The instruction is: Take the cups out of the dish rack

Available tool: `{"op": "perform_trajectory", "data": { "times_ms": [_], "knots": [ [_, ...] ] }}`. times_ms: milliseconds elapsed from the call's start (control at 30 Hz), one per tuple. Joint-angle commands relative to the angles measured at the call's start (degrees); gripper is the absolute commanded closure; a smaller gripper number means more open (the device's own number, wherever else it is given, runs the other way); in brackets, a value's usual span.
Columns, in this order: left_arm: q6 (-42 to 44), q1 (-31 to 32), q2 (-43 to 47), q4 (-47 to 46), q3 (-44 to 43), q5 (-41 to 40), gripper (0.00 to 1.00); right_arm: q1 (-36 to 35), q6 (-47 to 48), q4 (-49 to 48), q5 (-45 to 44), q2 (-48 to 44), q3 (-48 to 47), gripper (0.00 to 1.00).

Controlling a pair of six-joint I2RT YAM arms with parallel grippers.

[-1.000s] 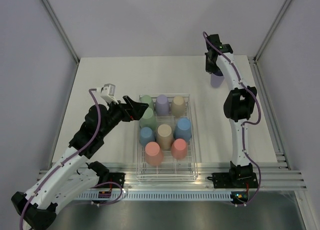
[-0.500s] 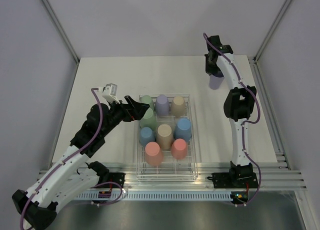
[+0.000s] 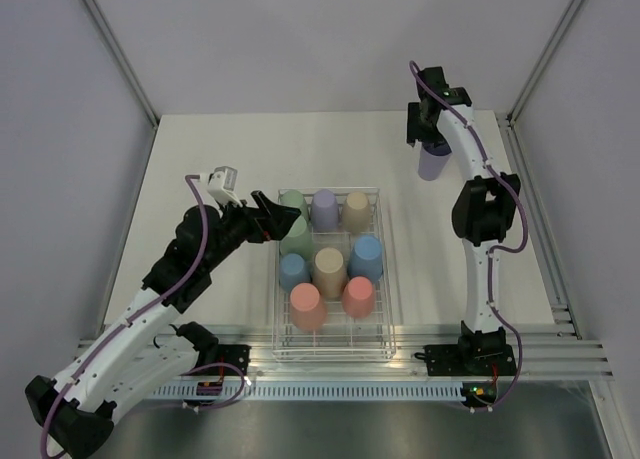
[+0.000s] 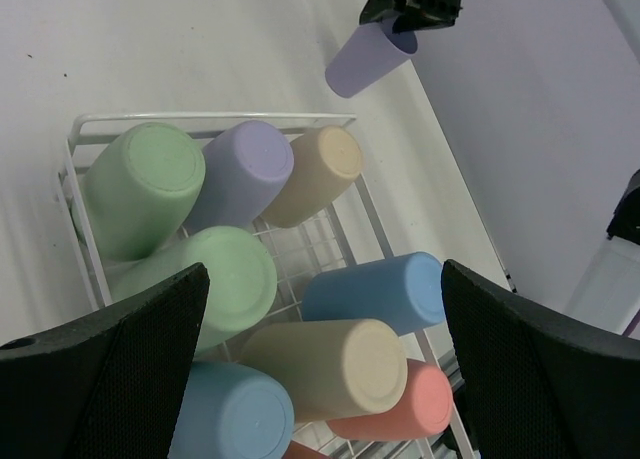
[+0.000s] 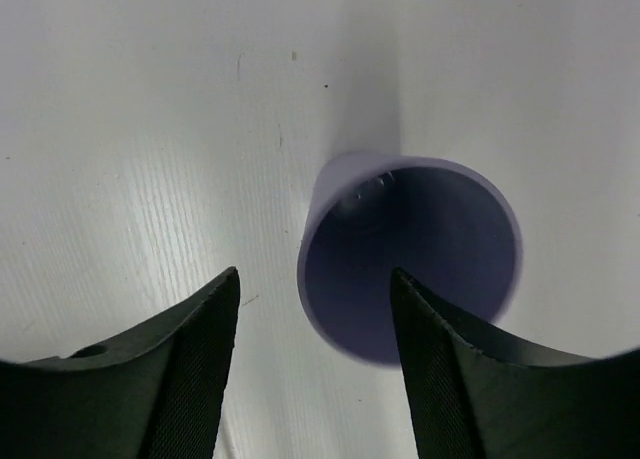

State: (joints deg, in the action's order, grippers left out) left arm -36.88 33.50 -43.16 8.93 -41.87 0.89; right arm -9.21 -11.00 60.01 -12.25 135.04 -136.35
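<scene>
Our right gripper (image 3: 428, 139) hangs over the far right part of the tabletop (image 3: 220, 149), just above the lone purple cup (image 3: 433, 165). That cup stands mouth up on the tabletop, well apart from the dish rack (image 3: 330, 343). In the right wrist view the jaws are apart. One finger (image 5: 190, 379) is clear of the cup's wall and the other lies across its open mouth, so we see no grip on it. We cannot tell whether that second finger touches the rim.

Our left gripper (image 3: 280, 219) hovers over the far left corner of the dish rack with its jaws spread wide and nothing between them.

The clear rack sits on the tabletop between the two arms, and nine cups rest in it bottoms up:

- **Far row:** a green cup (image 4: 140, 184), a purple cup (image 4: 245, 169) and a beige cup (image 4: 315, 174) stand side by side.
- **Just nearer:** a second green cup (image 4: 225, 284) presses against the first and seems to lean toward it. A blue cup (image 4: 385, 289) sits on the right side.
- **Middle:** a second beige cup (image 4: 330, 364) sits between the blue cup and a second blue cup (image 4: 235, 419) on the left.
- **Near end:** two coral cups, one on the left (image 3: 307, 305) and one on the right (image 3: 358, 296).
</scene>
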Motion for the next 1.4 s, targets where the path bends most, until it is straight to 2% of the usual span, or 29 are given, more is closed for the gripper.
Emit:
{"op": "perform_trajectory", "data": {
  "times_ms": [0, 133, 200, 267, 300, 433, 533, 600, 733, 1033, 1367],
  "knots": [
    [1.28, 0.08, -1.05, -1.72, -2.43, 2.89, 0.00, -1.77, -0.33, -5.24, -2.69, -13.73, 3.01, 0.32],
    [4.79, 0.25, -4.65, -3.48, -4.62, 9.46, 0.00, -4.93, -1.56, -10.78, -4.01, -25.07, 13.71, 0.29],
    [8.57, 1.04, -8.67, -2.17, -7.33, 12.37, 0.00, -7.82, -2.26, -14.72, -4.53, -31.81, 18.99, 0.28],
    [12.44, 2.44, -11.76, 2.38, -9.71, 11.69, 0.00, -10.81, -3.14, -18.85, -4.71, -38.32, 28.04, 0.26],
    [13.76, 4.19, -13.17, 4.41, -11.99, 10.55, 0.00, -11.70, -3.67, -20.01, -5.67, -40.28, 31.03, 0.26],
    [17.72, 7.72, -18.62, 9.08, -14.29, -4.47, 0.01, -15.30, -5.69, -24.14, -6.29, -48.63, 46.40, 0.25],
    [15.98, 7.99, -19.68, 11.28, -15.00, -14.04, 0.02, -18.64, -6.40, -25.99, -6.38, -53.38, 53.00, 0.24],
    [14.74, 8.16, -19.51, 13.38, -15.87, -21.14, 0.03, -20.75, -6.66, -26.26, -6.38, -55.23, 55.05, 0.23],
    [12.80, 8.52, -19.95, 16.29, -16.58, -28.30, 0.03, -23.39, -6.84, -25.73, -7.35, -56.47, 58.56, 0.22],
    [10.52, 9.22, -25.92, 17.44, -16.32, -21.29, 0.06, -26.56, -7.63, -25.38, -9.19, -56.29, 59.01, 0.22],
    [9.29, 11.15, -29.70, 20.07, -18.07, -17.32, 0.11, -26.91, -8.51, -25.38, -10.16, -55.77, 59.98, 0.21]
  ]
}}
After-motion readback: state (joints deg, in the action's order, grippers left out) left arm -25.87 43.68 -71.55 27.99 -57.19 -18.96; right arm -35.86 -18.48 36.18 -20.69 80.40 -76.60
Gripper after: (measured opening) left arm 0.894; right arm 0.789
